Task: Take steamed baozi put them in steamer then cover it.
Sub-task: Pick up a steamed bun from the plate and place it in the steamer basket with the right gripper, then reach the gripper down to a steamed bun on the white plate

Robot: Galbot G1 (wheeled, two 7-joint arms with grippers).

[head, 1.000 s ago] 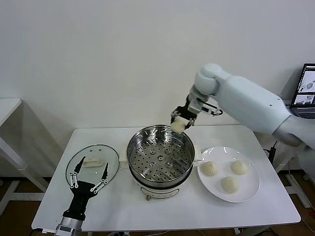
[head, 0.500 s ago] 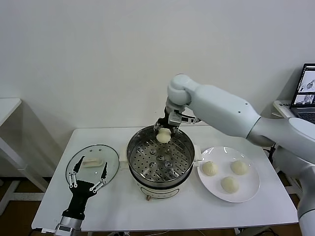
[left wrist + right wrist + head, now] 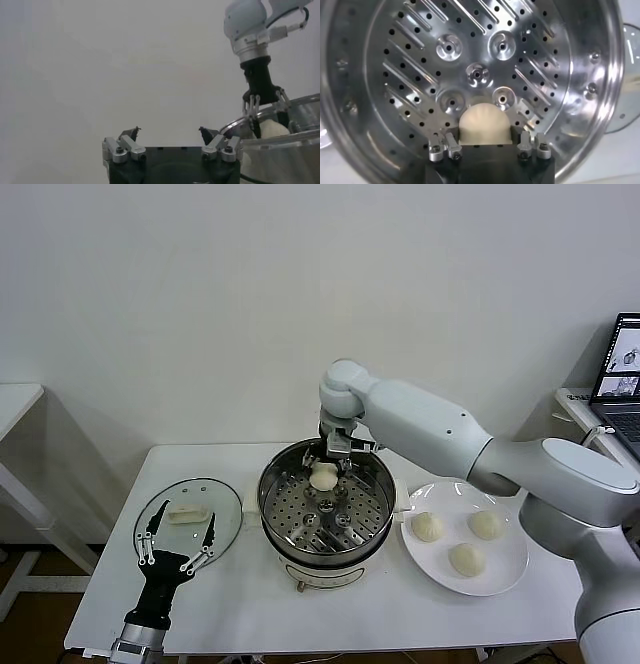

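Broadly, on the tabletop (image 3: 250,604) the steamer (image 3: 325,506) stands mid-way, the lid (image 3: 188,514) to its left and a plate (image 3: 465,551) with three buns (image 3: 427,526) to its right. Directly over the steamer's perforated tray, the right gripper (image 3: 326,467) has its fingers parting around a fourth bun (image 3: 322,477), which hangs just above the far side of the tray. The left gripper (image 3: 177,539), spread wide and empty, waits by the lid.

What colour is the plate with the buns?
White plate, seen best in the head view.
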